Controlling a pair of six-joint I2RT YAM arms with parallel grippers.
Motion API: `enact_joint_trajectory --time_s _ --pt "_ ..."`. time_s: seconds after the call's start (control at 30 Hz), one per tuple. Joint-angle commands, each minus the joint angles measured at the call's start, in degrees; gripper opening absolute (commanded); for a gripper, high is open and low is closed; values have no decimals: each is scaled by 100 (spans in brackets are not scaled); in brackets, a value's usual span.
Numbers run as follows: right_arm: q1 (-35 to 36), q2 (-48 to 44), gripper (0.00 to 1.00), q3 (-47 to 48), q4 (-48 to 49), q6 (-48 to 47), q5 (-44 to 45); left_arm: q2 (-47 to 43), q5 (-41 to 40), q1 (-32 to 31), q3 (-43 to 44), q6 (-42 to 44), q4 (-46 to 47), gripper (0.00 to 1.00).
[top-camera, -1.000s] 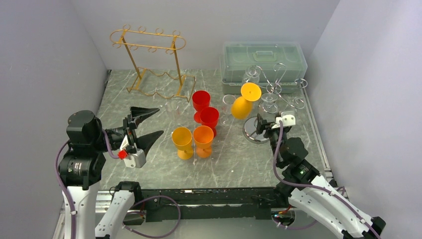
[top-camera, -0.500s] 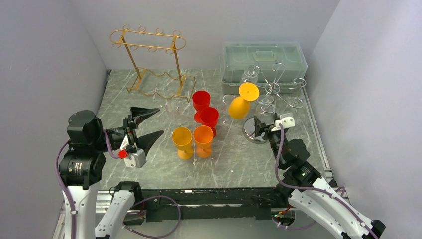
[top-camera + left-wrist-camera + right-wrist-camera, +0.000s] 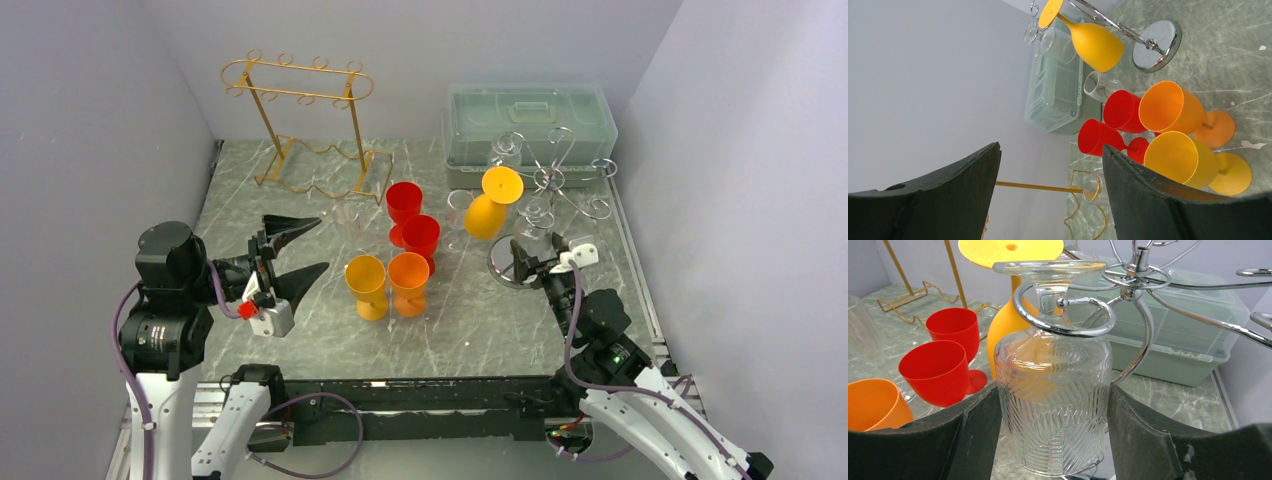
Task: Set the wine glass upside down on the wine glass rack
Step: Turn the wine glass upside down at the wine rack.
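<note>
A clear ribbed wine glass [image 3: 1055,405] hangs upside down by its foot in a ring of the chrome rack [image 3: 1140,315]; it also shows in the top view [image 3: 537,220]. My right gripper [image 3: 1053,390] is closed on the bowl, its jaws touching it on each side. In the top view the right gripper [image 3: 530,262] sits just in front of the rack's round base [image 3: 503,268]. A yellow glass [image 3: 488,208] hangs upside down on the same rack. My left gripper [image 3: 310,250] is open and empty at the left.
Red cups [image 3: 405,200], an orange cup [image 3: 408,275] and a yellow cup [image 3: 366,280] stand mid-table. Two clear glasses [image 3: 347,220] stand near them. A gold rack [image 3: 300,90] is at the back left, a lidded clear box [image 3: 530,115] behind the chrome rack.
My right gripper has moved only slightly and is still at the rack. The clear glass stays hanging in its ring. The left arm has not moved.
</note>
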Motion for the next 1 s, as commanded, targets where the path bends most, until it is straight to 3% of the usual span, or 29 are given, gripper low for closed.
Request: enact_joint_trajectory --time_s 0.0,0.43,0.77,0.8,0.9,0.97 --pt "14 -222 0 -45 118 27 -234 -60 -60 2 -62 51 21 79" --pt "14 -909 0 -197 -123 111 -157 -38 -62 5 -107 0 102 80" --pt "14 -1094 1 -196 -367 430 408 -72 -56 0 -140 -11 109 80" --pt "14 -1022 7 -202 -440 457 410 -81 -66 2 -148 -4 101 80" --pt "14 -758 40 -170 -603 570 426 -84 -79 0 -142 33 83 80" --pt "14 -614 53 -153 -648 661 455 -88 -95 2 -128 57 63 80"
